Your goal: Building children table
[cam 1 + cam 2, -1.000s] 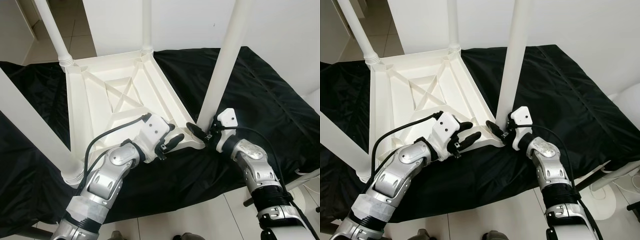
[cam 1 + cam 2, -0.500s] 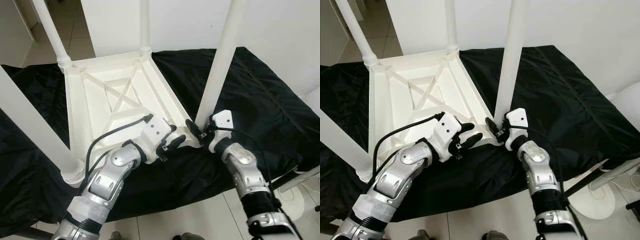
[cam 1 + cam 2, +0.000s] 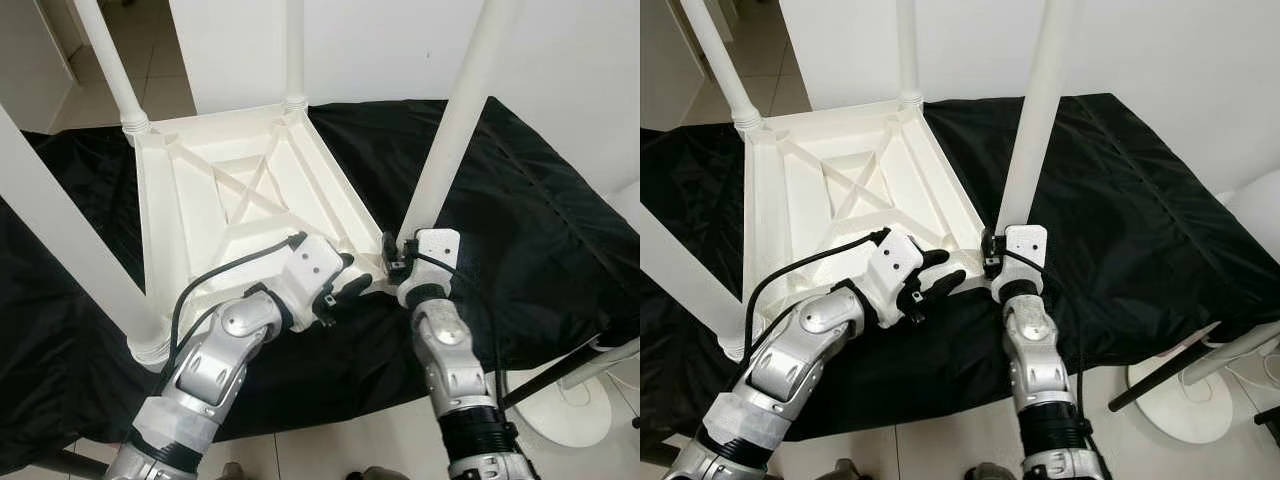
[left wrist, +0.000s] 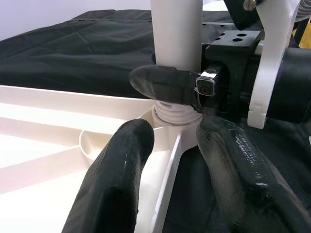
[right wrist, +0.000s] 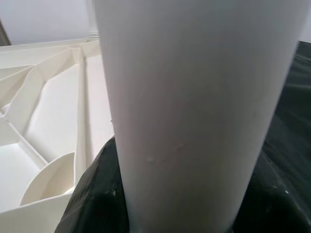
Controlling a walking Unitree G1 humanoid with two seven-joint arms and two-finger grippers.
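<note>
Black cloth (image 3: 540,200) covered the surface where the white children's table (image 3: 220,200) lay upside down, legs pointing up. At its near right corner, the right gripper (image 4: 167,87) was clamped around the base of the leg (image 3: 455,130). The left gripper (image 3: 345,290), fingers spread, straddled the table's rim just beside that corner.

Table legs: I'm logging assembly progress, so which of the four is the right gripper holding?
The near-right leg, by the tabletop corner nearest the robot: the right gripper clasps its base. The others stand untouched.
</note>
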